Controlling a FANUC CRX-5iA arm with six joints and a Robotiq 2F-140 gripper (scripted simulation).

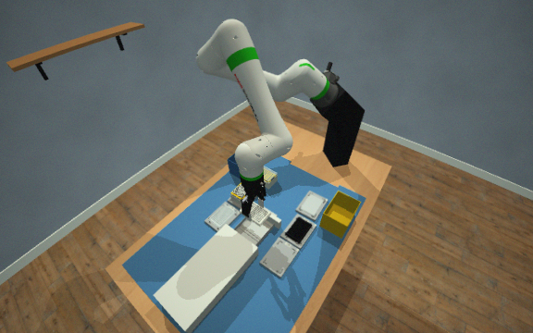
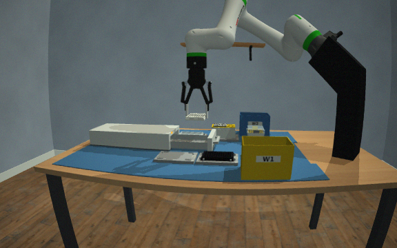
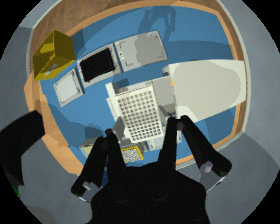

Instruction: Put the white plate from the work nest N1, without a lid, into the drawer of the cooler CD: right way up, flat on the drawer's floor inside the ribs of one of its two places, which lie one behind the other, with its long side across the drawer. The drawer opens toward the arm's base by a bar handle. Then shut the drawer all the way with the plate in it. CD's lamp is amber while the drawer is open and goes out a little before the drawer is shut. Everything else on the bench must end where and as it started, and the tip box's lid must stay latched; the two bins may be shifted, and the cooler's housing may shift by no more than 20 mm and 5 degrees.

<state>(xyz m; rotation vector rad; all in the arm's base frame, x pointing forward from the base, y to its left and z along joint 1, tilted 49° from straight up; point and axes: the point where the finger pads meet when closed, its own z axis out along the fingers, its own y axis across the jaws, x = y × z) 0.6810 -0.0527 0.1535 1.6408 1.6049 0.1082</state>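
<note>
Gripping the white plate (image 2: 196, 116) level between their tips, jaws hang above the open drawer (image 2: 193, 140).

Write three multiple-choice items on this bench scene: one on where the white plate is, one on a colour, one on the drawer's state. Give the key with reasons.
1. Where is the white gridded well plate?
A. In the air above the open drawer
B. Inside the yellow bin
C. On the wall shelf

2. What colour is the open-topped bin marked W1?
A. Red
B. Yellow
C. Green

3. How does the drawer of the long white cooler housing stand?
A. Shut flush
B. Pulled out toward the arm's base
C. Taken off and lying on the floor

Key: A, the black claw is shut on the plate, which hangs clear of the bench over the drawer. B, its walls are plainly yellow. B, the drawer juts out of the housing's end, its floor showing in the top view.
</note>
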